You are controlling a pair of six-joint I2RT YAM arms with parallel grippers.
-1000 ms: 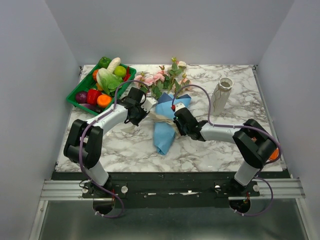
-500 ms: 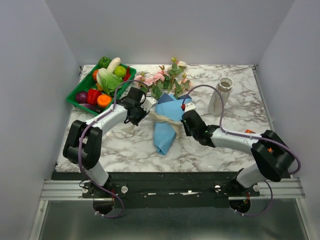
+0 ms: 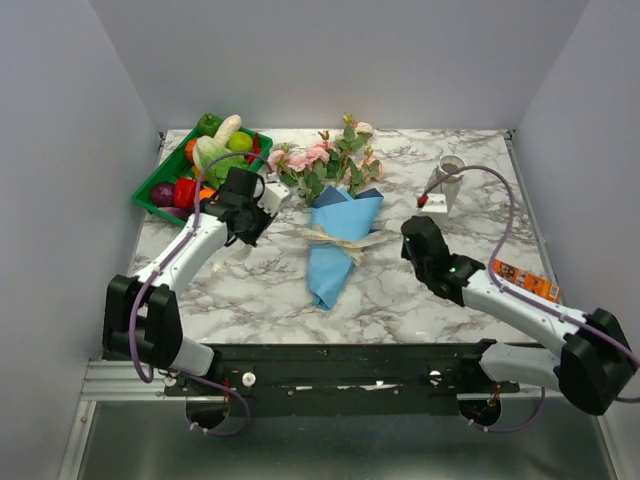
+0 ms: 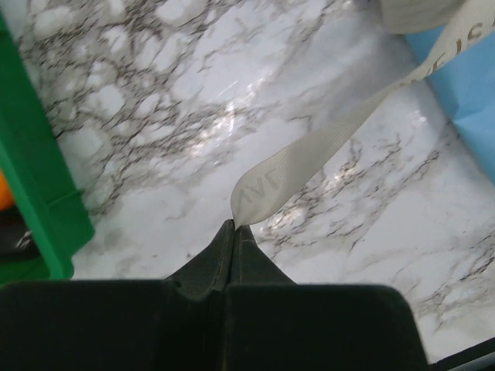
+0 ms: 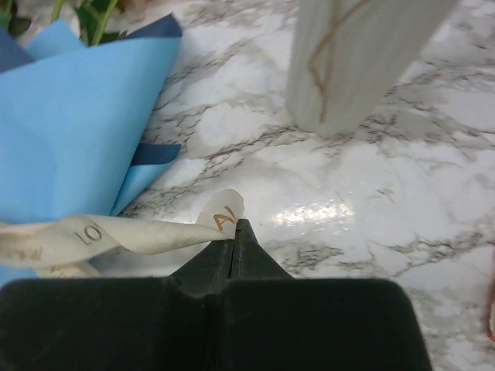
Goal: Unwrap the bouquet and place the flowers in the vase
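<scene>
**Q:** Where did the bouquet of pink, peach and cream roses [image 3: 318,160] lie?

**A:** It lay flat near the middle of the white marble-patterned desk [image 3: 400,300], wrapped in its pale blue paper cone [image 3: 335,255]. The blooms pointed toward the far edge and the cone's tip toward the arm bases. A beige raffia ribbon [image 4: 332,139] crossed the cone's waist, with one tail running out to each side.

**Q:** How did the left hand [image 4: 233,229] stand?

**A:** It was closed tight, its black fingertips pinching the very end of the ribbon's left tail. It sat between the cone and the green plastic tray of vegetables and fruit [image 4: 39,193].

**Q:** And the right hand [image 5: 234,225]?

**A:** It was likewise closed, gripping the end of the right tail, which bore gold lettering. It hung low over the desk to the right of the cone.

**Q:** Where was the small pale grey-white bottle-shaped vase [image 5: 352,62]?

**A:** It stood upright toward the far right of the desk, just beyond the right hand and apart from the bouquet. The flowers were all within the cone.
</scene>
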